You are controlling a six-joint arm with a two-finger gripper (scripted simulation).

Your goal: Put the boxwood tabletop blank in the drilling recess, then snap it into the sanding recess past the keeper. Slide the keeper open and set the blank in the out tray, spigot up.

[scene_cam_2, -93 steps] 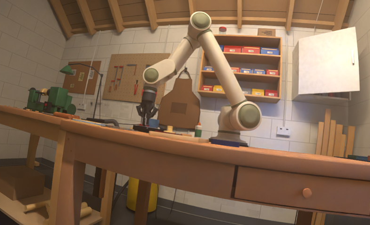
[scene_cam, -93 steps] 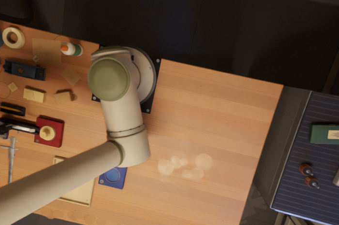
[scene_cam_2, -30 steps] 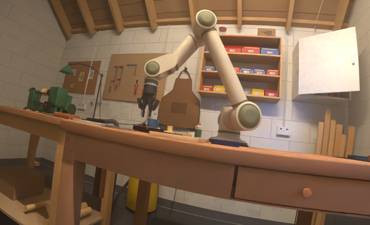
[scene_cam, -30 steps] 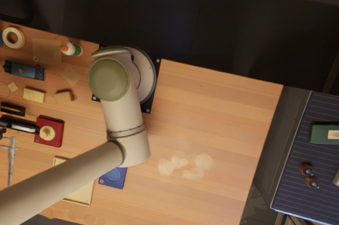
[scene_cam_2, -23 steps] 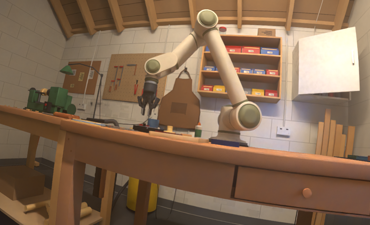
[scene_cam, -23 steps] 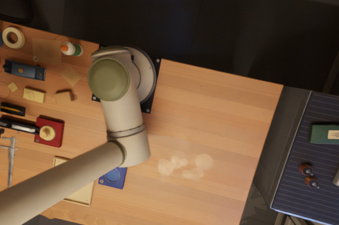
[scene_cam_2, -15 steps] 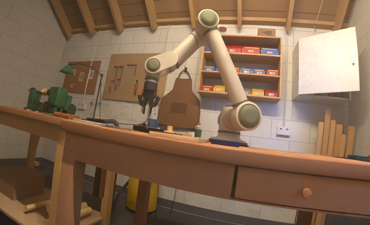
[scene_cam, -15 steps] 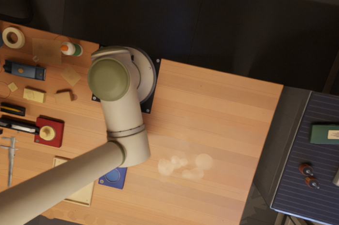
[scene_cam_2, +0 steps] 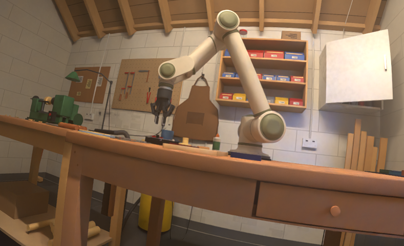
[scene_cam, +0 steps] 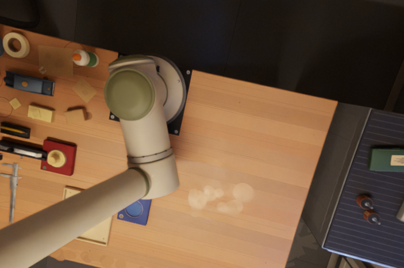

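Note:
My gripper (scene_cam_2: 161, 118) hangs well above the left part of the bench, at the end of the arm that reaches out from its base (scene_cam_2: 249, 154). The boxwood blank (scene_cam: 56, 158), a pale round disc with a raised spigot, sits in the recess of the red block (scene_cam: 58, 157); a black keeper bar (scene_cam: 20, 149) lies against the block's left side. A blue plate with a round recess (scene_cam: 134, 210) and a pale shallow tray (scene_cam: 96, 232) lie nearer the front edge, both partly hidden by my arm. In the overhead side camera the forearm runs out of the picture and only the gripper's dark fingers just show at the left edge. The gripper is partly open and empty.
The bench top (scene_cam: 246, 151) is bare wood on its right half. On the left lie a tape roll (scene_cam: 16, 44), a glue bottle (scene_cam: 85, 58), a blue fixture (scene_cam: 29, 83), wooden blocks (scene_cam: 41, 113) and calipers (scene_cam: 13, 186). A side table (scene_cam: 379, 189) stands to the right.

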